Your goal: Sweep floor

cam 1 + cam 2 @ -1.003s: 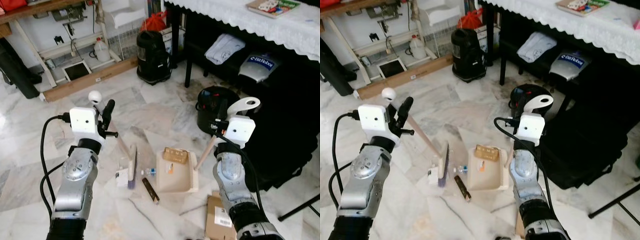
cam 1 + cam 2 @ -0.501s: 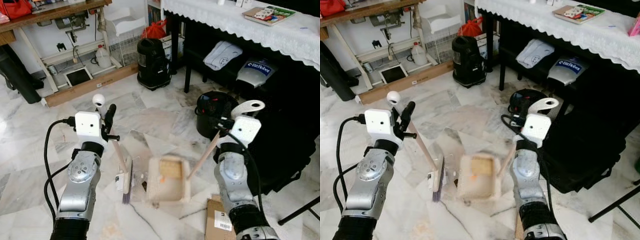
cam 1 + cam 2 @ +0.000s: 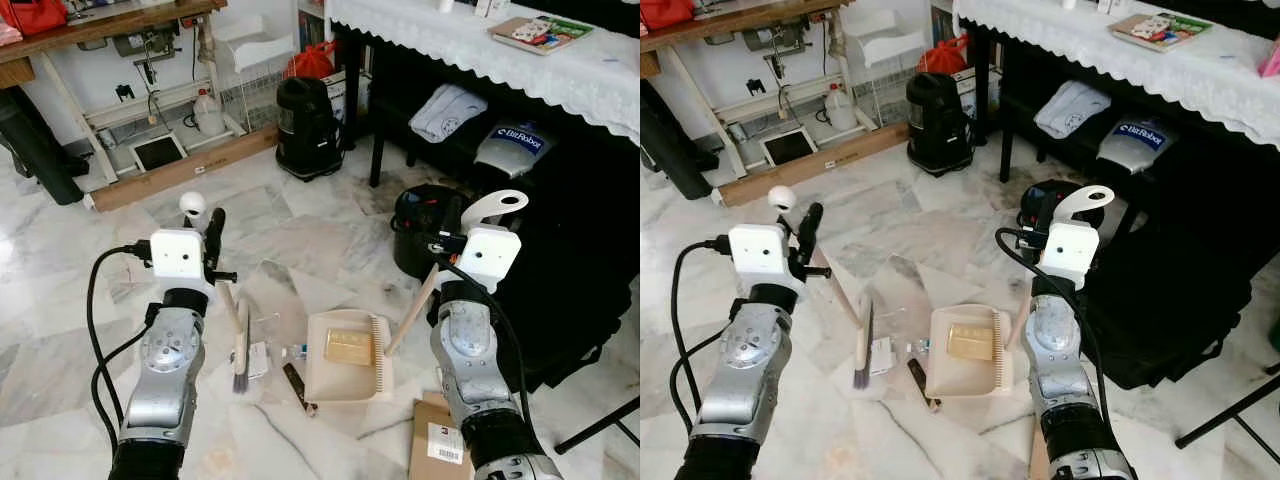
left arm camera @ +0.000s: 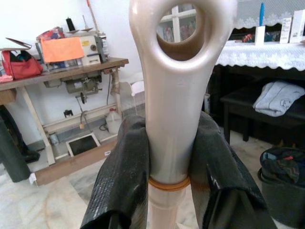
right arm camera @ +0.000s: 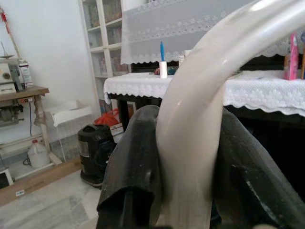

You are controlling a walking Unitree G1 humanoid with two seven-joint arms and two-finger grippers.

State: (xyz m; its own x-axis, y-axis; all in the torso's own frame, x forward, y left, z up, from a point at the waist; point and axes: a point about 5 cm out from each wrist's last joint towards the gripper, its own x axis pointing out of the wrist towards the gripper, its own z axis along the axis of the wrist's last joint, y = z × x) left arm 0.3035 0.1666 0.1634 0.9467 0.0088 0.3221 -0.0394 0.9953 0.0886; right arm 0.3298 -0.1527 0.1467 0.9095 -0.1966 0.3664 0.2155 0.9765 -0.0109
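A white marble floor (image 3: 330,215) with grey veining is seen, its tiles glossy. The dustpan (image 3: 345,355), cream plastic, is laid flat on this floor and taken as landmark. A tan block is held inside the dustpan, near its comb-edged side. Just beside the dustpan, on the robot's left, a dark flat stick (image 3: 299,387) and small scraps of litter (image 3: 258,358) are noted on the tiles. Further to that side, the broom (image 3: 239,345) is stood with bristles down on the floor.

The left gripper (image 4: 167,157) is closed around the broom's handle, both black fingers (image 4: 121,176) pressed against the cream shaft below its looped end. The right gripper (image 5: 186,157) is clamped on the dustpan's long handle (image 3: 412,310), which is slanted up from the pan.

Behind the dustpan, a black bin (image 3: 425,222) is placed near a table with a white lace cloth (image 3: 480,45). A black canister vacuum (image 3: 305,120) is seen further back, and a wooden workbench (image 3: 100,25) against the far wall. A cardboard piece (image 3: 438,440) lies near the dustpan on the robot's right.
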